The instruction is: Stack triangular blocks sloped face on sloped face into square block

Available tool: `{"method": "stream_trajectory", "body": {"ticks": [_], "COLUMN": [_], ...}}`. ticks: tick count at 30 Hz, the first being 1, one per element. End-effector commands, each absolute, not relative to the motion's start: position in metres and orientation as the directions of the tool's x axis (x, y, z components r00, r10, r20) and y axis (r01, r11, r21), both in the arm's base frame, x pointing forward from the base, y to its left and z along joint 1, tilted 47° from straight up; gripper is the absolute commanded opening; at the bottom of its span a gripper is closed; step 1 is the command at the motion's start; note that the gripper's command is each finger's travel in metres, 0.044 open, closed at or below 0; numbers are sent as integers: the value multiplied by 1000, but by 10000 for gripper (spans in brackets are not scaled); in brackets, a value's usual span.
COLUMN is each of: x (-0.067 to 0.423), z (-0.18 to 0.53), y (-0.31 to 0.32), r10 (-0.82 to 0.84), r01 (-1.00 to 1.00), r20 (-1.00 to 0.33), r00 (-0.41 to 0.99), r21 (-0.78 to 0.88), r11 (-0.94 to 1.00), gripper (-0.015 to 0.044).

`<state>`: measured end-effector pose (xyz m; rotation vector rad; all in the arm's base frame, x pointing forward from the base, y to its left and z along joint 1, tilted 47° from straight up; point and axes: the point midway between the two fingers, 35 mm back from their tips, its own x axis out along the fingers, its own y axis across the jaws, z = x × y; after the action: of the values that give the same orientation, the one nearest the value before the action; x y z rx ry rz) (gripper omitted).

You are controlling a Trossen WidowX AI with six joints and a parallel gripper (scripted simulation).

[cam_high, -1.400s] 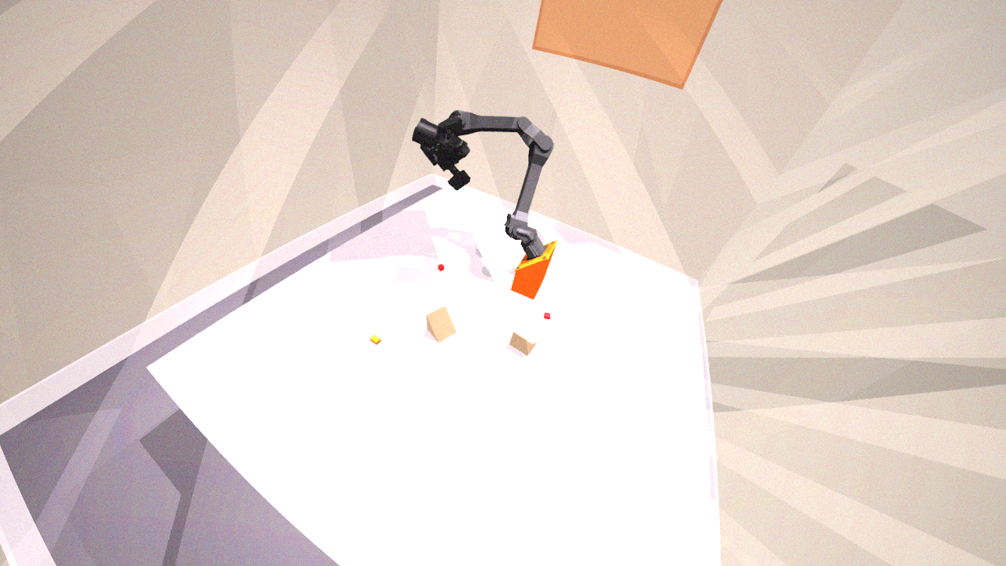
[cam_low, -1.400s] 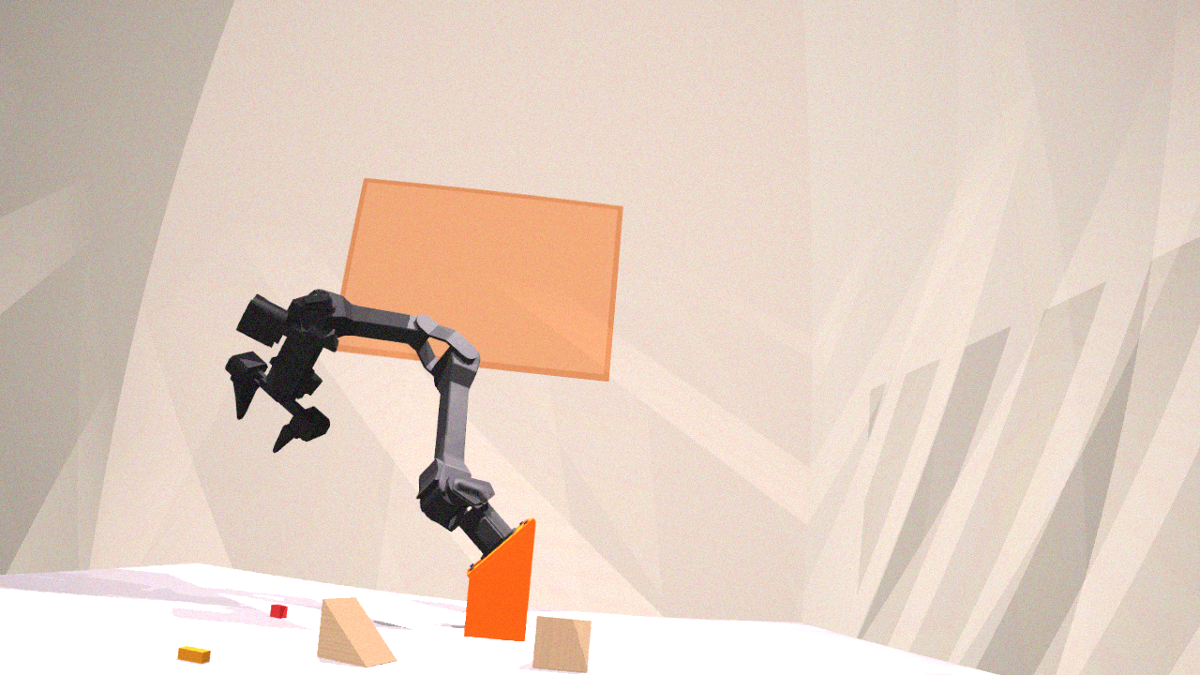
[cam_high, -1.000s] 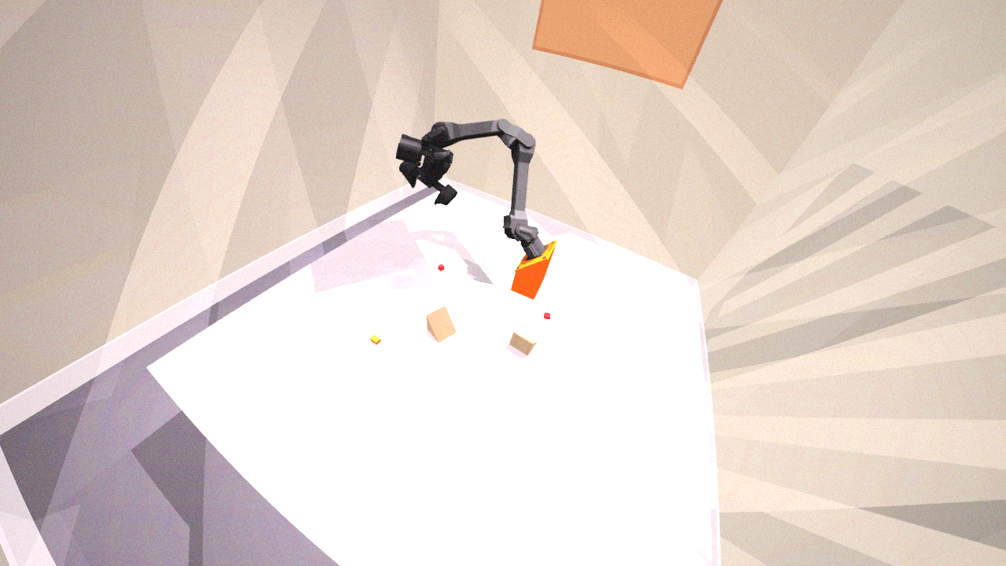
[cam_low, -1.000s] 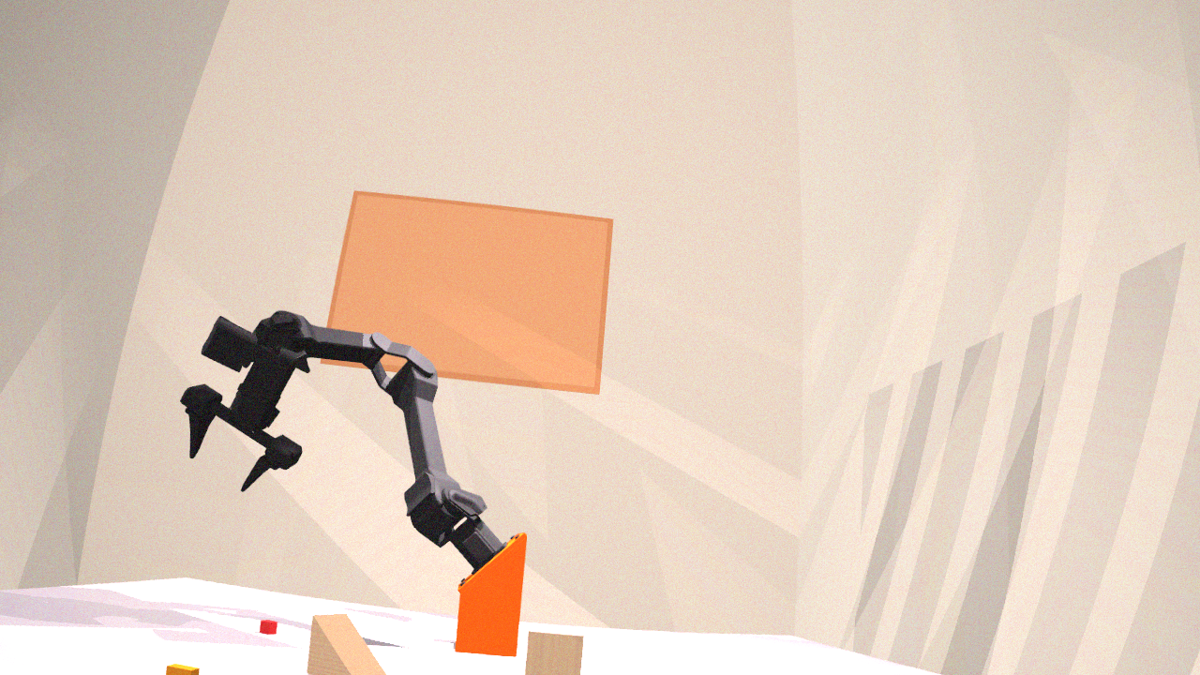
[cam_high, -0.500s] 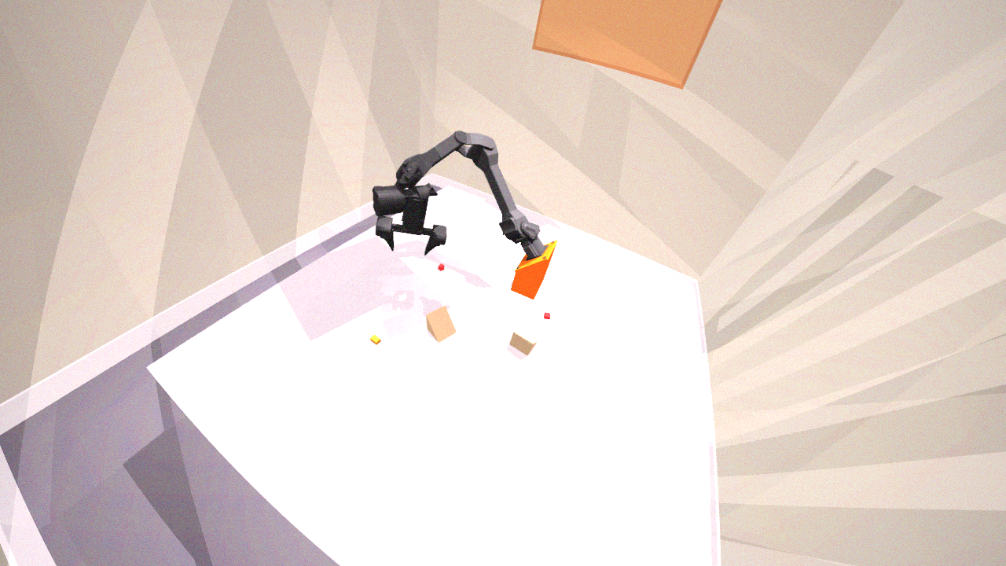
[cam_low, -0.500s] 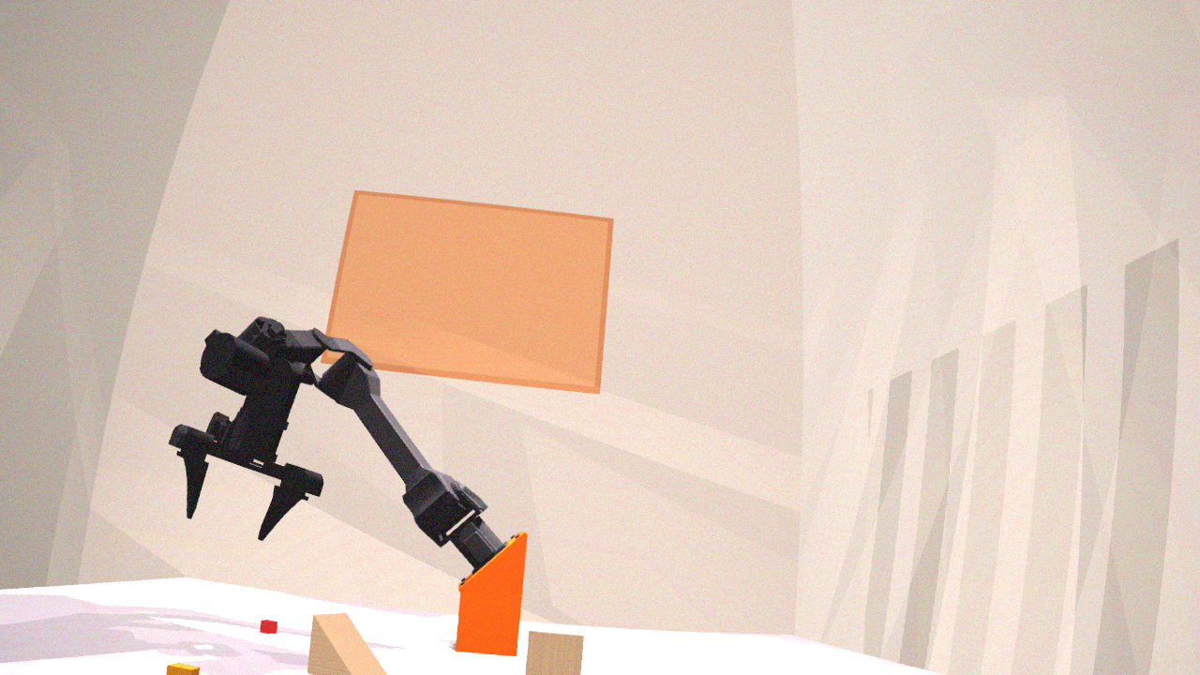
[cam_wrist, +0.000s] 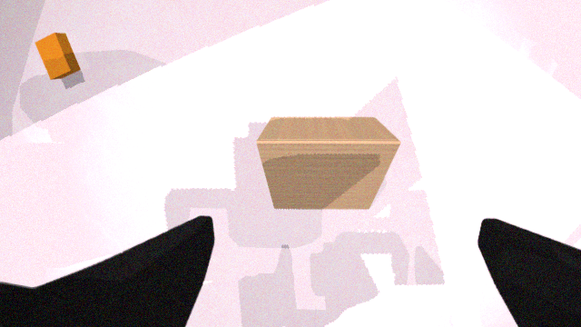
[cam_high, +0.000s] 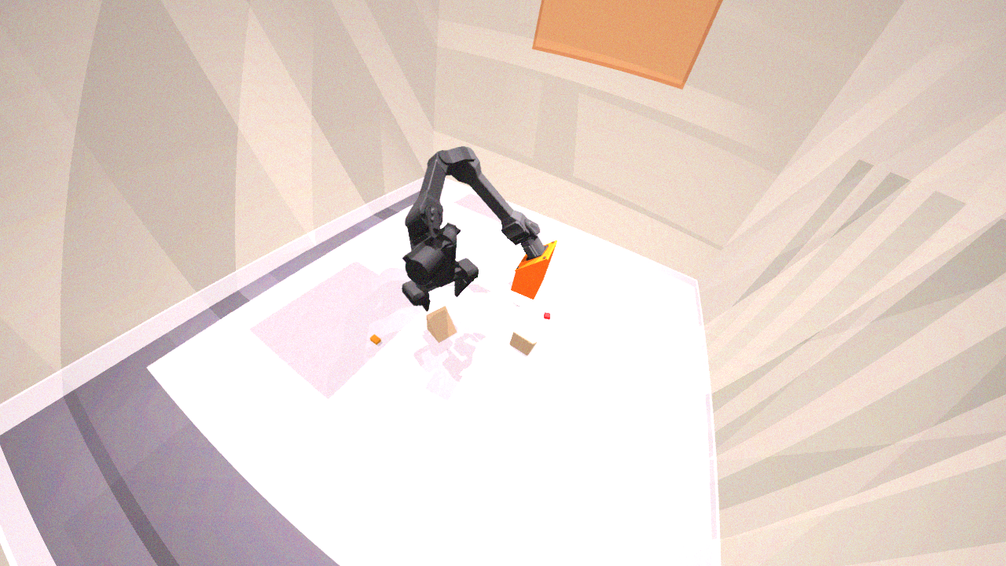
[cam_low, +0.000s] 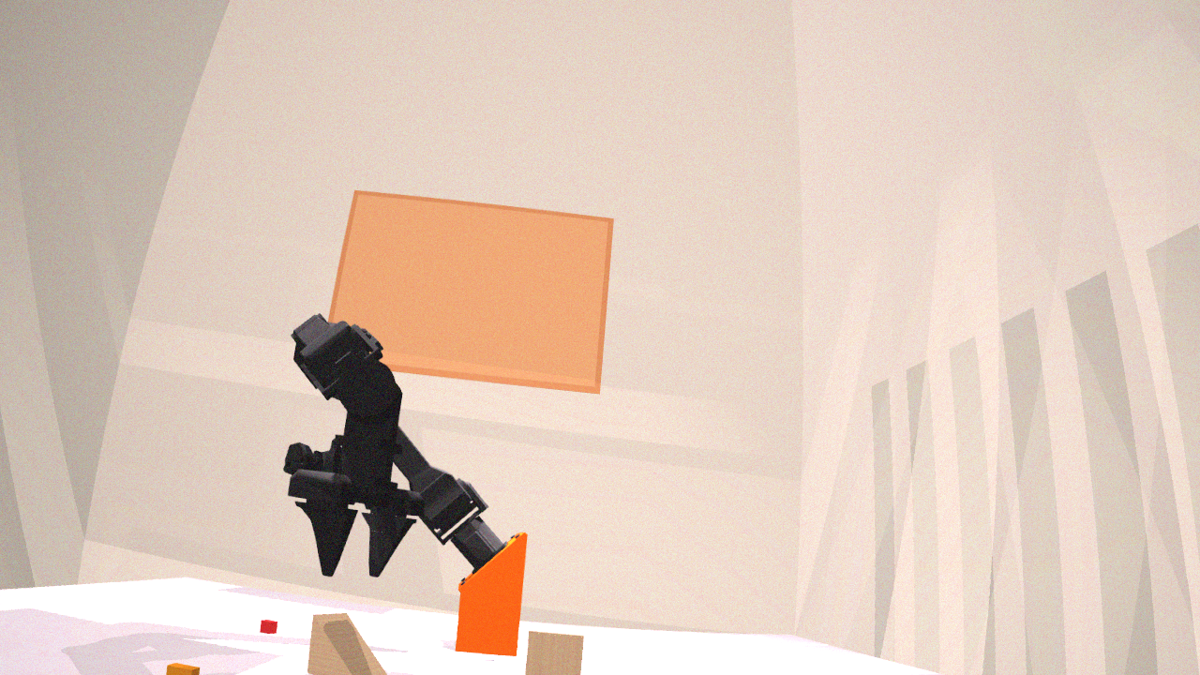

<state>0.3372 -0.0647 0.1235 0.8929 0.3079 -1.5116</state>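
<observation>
The black parallel-jaw gripper [cam_low: 360, 570] hangs spread wide and empty above the nearer pale wooden triangular block [cam_wrist: 328, 161], which rests on the white table [cam_high: 492, 457] with its ridge up; the second pale wooden triangular block [cam_high: 523, 343] sits well apart from it, near the tall orange wedge-shaped arm base [cam_high: 532, 274]; a small orange cuboid [cam_wrist: 58, 55] and a tiny red cube [cam_high: 546, 315] lie off to the sides. The step in hand looks like the descent to grasp; to do it well, centre the fingers across the block's flat ends, come straight down without nudging it, stop short of the table, then close squarely.
</observation>
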Motion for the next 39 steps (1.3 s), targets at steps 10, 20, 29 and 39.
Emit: {"method": "stream_trajectory", "body": {"ticks": [10,20,29,39], "x": [344,347,349,350], "z": [111,100,90,79], "y": [-75,-86,-97,-109], "r10": [-717,-717,-717,-718], "r01": [934,934,934,934], "r20": [-690,-690,-690,-689], "r00": [99,99,100,100], "r21": [312,312,313,313], "r11": [-171,-171,-171,-171], "gripper": [440,440,440,440]}}
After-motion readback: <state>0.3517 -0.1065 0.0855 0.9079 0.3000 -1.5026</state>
